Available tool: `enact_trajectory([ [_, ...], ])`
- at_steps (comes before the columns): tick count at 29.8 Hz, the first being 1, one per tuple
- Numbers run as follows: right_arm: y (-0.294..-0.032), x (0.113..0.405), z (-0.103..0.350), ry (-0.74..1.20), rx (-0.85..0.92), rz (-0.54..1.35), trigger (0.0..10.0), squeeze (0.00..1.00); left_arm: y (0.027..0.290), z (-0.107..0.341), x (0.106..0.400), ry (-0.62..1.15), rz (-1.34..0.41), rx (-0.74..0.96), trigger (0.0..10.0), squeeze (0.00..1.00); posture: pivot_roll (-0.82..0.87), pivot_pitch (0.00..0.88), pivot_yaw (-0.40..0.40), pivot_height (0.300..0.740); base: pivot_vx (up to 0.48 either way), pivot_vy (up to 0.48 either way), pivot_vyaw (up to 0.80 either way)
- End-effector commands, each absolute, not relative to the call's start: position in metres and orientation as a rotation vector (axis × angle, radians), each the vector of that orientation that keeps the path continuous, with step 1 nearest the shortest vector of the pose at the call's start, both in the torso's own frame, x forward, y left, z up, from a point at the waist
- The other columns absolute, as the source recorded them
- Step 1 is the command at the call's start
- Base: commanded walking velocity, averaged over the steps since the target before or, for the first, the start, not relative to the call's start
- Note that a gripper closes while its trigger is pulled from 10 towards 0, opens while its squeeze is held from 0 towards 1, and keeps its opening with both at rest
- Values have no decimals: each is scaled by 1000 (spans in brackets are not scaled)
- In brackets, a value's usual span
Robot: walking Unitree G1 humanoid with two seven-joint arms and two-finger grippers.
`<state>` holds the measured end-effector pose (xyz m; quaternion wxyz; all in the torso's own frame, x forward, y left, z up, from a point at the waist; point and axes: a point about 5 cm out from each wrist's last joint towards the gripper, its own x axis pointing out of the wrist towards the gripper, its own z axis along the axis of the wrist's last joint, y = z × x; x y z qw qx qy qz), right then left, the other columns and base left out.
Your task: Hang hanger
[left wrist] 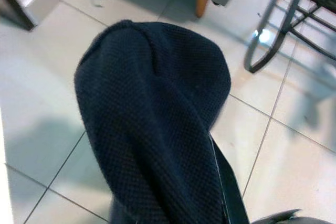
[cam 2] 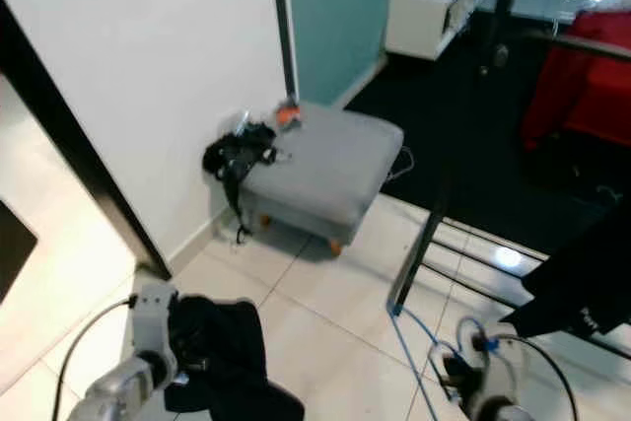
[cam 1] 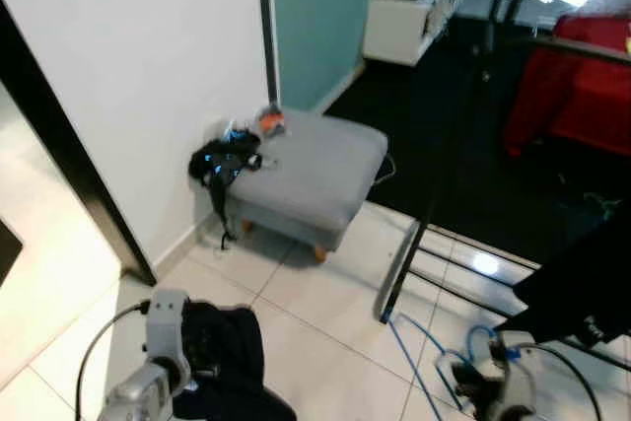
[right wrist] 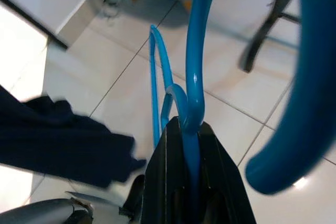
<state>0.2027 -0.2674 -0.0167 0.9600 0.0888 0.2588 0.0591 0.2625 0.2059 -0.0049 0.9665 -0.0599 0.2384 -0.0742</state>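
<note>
The right gripper [right wrist: 189, 182] is clenched on a bright blue plastic clothes hanger [right wrist: 191, 66], its two black fingers [right wrist: 163, 182] pressed against the hanger's neck where the curved hook rises from the thin blue arms; in the head views the hanger [cam 1: 434, 357] hangs low at the robot's right side, over the pale tiled floor [cam 1: 325, 313] and near the foot of a black metal rack [cam 1: 394, 283]. The left gripper [cam 1: 202, 357] is low at the robot's left and carries a dark navy knitted garment [left wrist: 152, 119], which drapes over the fingers and hides them, so the cloth seems to be grasped, though the fingers' own stance cannot be made out. Ahead, a grey upholstered footstool on short wooden legs [cam 1: 315, 170] stands against the white wall [cam 1: 138, 66], with a heap of black straps and small items [cam 1: 225, 160] on its near-left corner and a strap dangling over the edge toward the floor. Beyond the stool the floor turns dark, with a red cloth-covered piece of furniture [cam 1: 577, 86] at the far right and a white shelf unit [cam 1: 399, 27] against the teal wall [cam 1: 315, 17]. A dark hanging cloth [cam 1: 582, 293] shows at the right edge, just above the right arm.
</note>
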Motion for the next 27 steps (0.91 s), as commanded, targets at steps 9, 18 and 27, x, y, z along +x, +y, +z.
enact_trajectory([
  [9,-267,201,-18,526,174,142,10000,0,211,-10,256,502,-136,-125,10000,0,3,105,7,740,0,0,781],
  [18,-265,201,-18,527,166,174,10000,0,211,-9,257,500,-136,-129,10000,0,2,113,5,740,0,0,781],
  [27,-263,201,-18,528,162,190,10000,0,212,-9,259,500,-136,-130,10000,0,-1,114,8,740,0,0,781],
])
